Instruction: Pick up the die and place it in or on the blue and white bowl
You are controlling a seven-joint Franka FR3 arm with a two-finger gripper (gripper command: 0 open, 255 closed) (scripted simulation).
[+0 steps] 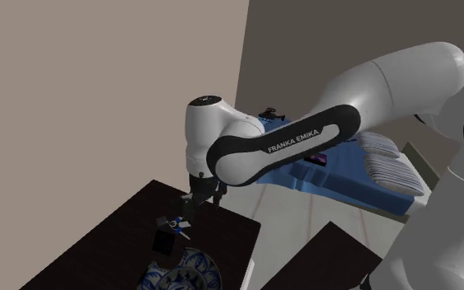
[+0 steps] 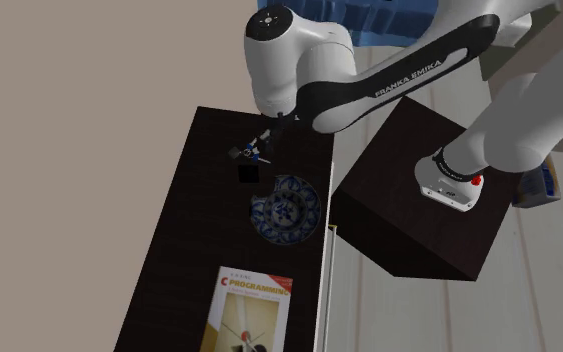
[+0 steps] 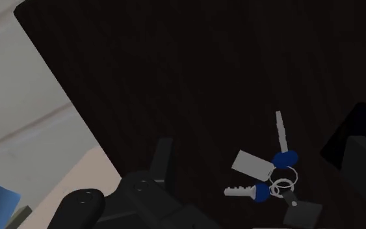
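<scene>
Above the far end of the counter (image 2: 184, 235), the tool (image 1: 199, 200) hangs from the white arm with its two blunt black fingers spread wide and nothing clasped between them. In the wrist view a bunch of keys (image 3: 269, 177) lies flat on the counter between the spread fingers: slim silvery blades, rounded blue heads, thin wire rings and two flat grey tags.

Next to the keys, on the side towards the bowl, sits the die (image 2: 248, 174), drawn as a plain matt black cube with sharp edges; no pips can be made out. It rests on the counter, apart from the tool.

Near the die stands the blue and white bowl (image 2: 287, 210), round and shallow, its glossy surface covered in a dense painted pattern. Well apart from it, at the counter's near end in the second exterior view, lies a thin rectangular book (image 2: 253, 308) with a pale cover and red lettering.

The counter is a long rectangle of very dark wood with faint straight grain. Beside it stands the stand (image 2: 419, 215), a dark square-edged box. A bed (image 1: 345, 169) with a blue cover and striped pillows lies beyond the arm in the shoulder view.
</scene>
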